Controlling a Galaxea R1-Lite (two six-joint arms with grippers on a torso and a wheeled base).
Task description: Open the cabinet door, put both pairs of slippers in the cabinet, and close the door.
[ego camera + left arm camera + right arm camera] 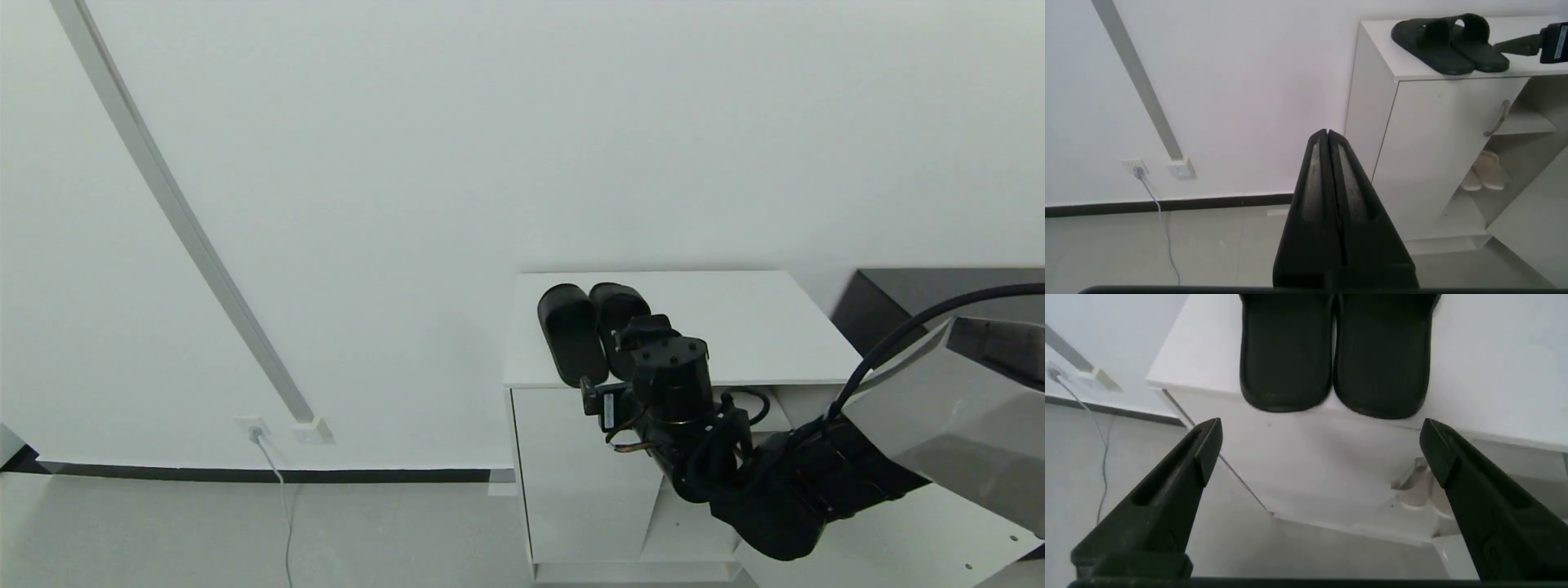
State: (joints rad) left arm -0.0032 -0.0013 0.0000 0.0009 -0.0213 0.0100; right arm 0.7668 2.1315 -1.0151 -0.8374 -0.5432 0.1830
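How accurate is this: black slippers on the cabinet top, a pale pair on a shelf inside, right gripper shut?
One error: the right gripper is open, fingers spread wide short of the black slippers, as the right wrist view shows. The pale pair inside is as stated.

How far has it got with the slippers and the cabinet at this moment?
Done: the cabinet door stands open, and a pale pair of slippers sits inside. In hand: the right hand, open, is lined up with the black slippers on the cabinet top, not yet gripping them. Left: grasp that pair, put it inside, close the door. The left hand is shut, holding nothing.
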